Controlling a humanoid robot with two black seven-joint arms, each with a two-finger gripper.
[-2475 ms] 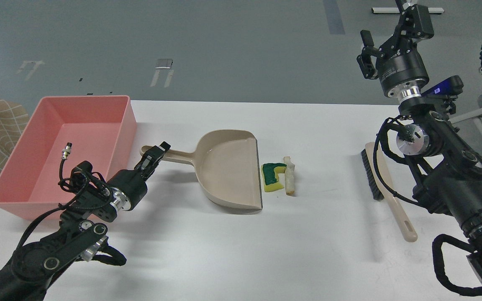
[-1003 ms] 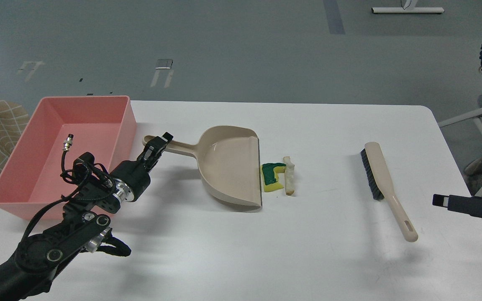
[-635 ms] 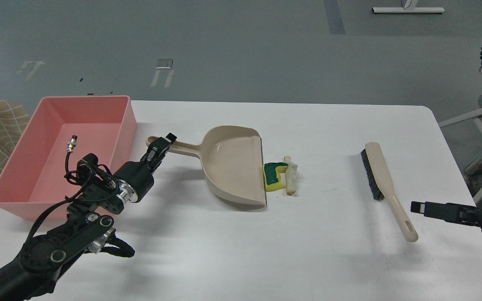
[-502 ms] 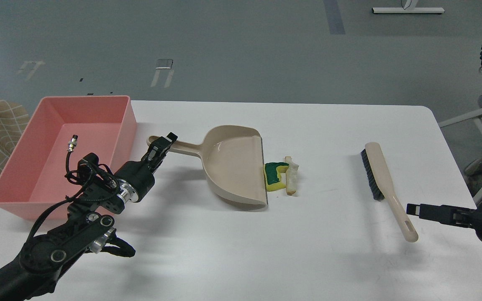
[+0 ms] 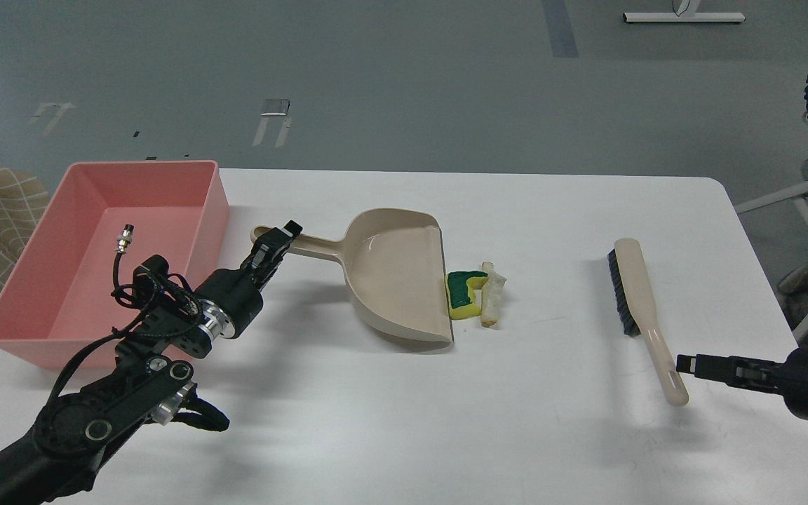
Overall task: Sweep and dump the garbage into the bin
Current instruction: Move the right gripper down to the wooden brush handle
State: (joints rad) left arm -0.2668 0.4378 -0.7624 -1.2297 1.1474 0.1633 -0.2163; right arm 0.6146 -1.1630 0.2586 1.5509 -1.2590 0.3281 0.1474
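Leftmost, the pink bin (image 5: 60,308) sat at the table edge. The left gripper (image 5: 276,243) was clamped on the dustpan (image 5: 397,277) handle. The garbage (image 5: 476,294) lay touching its lip. The right gripper (image 5: 688,365) was seen beside the brush (image 5: 639,308) handle, grip state indiscernible.

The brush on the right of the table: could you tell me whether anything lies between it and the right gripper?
Nothing visible does. The right gripper sits right beside the handle end of the brush, with only bare table around them. The sponge piece and bread slice lie well to the left, against the dustpan.
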